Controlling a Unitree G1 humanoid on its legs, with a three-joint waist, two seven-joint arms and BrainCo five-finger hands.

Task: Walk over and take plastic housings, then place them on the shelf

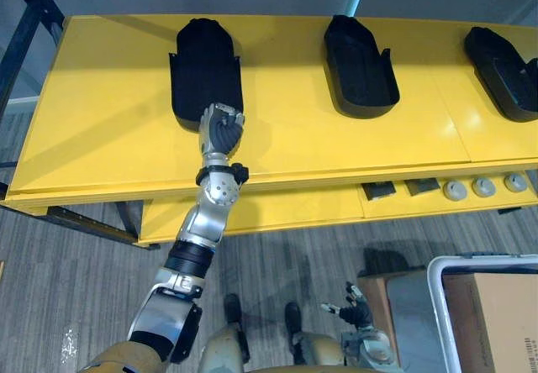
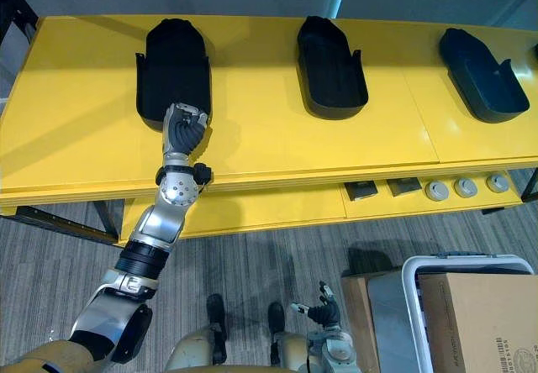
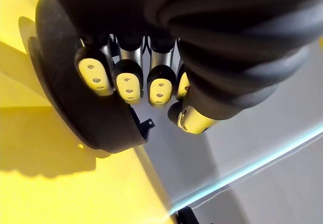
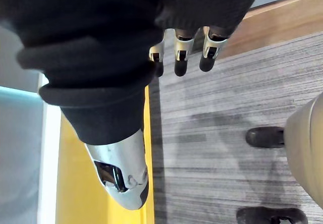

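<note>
My left hand [image 1: 221, 129], fingers curled over the near rim of a black housing [image 1: 204, 58] lying flat on the yellow shelf's [image 1: 109, 138] left part, seems to be seating it in line with the middle housing [image 1: 360, 66] and the right housing [image 1: 504, 70], while my right hand [image 1: 357, 307] hangs relaxed, fingers loose, below the shelf.

A cardboard box [image 2: 479, 314] sits in a white-rimmed bin [image 2: 407, 306] (lower right) on grey striped floor [image 2: 252, 255]

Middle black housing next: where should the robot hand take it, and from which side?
Probably the middle housing's near end wall, approached from the yellow shelf's front edge: it lies hollow side up, so that raised rim offers a pinch.
</note>
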